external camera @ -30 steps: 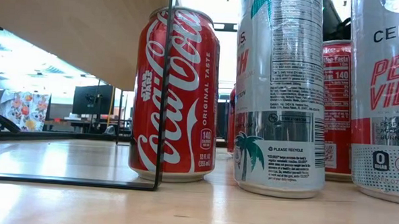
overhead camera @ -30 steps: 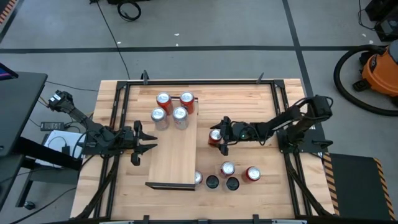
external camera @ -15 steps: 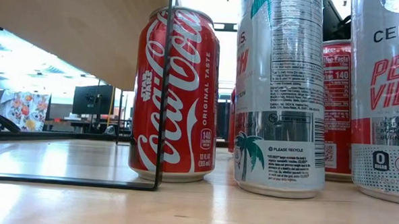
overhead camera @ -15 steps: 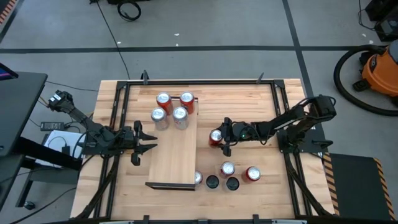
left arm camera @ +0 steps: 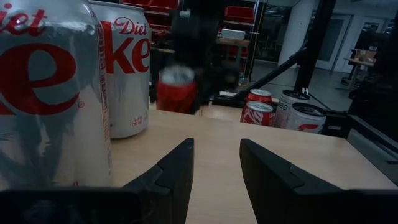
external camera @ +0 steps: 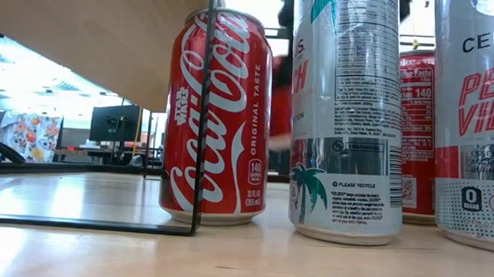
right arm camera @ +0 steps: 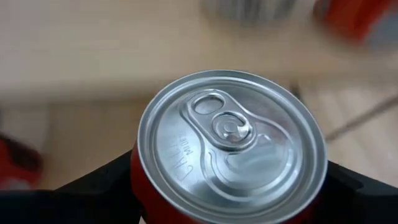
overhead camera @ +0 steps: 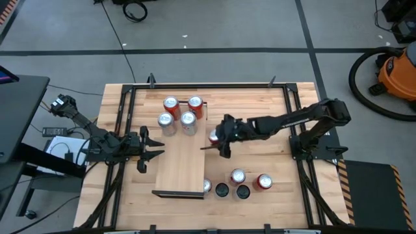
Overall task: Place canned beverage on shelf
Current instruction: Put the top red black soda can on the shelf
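A red canned beverage hangs above the table beside the right long edge of the shelf, a pale board. My right gripper is shut on it, and the silver top fills the right wrist view. The low view shows it as a red blur behind the near cans. Several cans stand on the shelf's far end. My left gripper waits by the shelf's left edge, fingers level and open with nothing between them. My right gripper pinches the can's red side wall just under the top rim between its two fingers, one on each side. The fingers come from the table's right, slanting down. The can stays upright and hangs clear of the table.
Several more cans stand on the tabletop near the shelf's near right corner; a red Coca-Cola can and a silver one fill the low view. A black frame runs around the table. The shelf's middle and near part are bare.
My right gripper has risen and gone toward the table's left edge, toward the shelf, tipping less steeply down. It carries the red can, which has left the tabletop, stays upright and now hangs beside the shelf's right edge.
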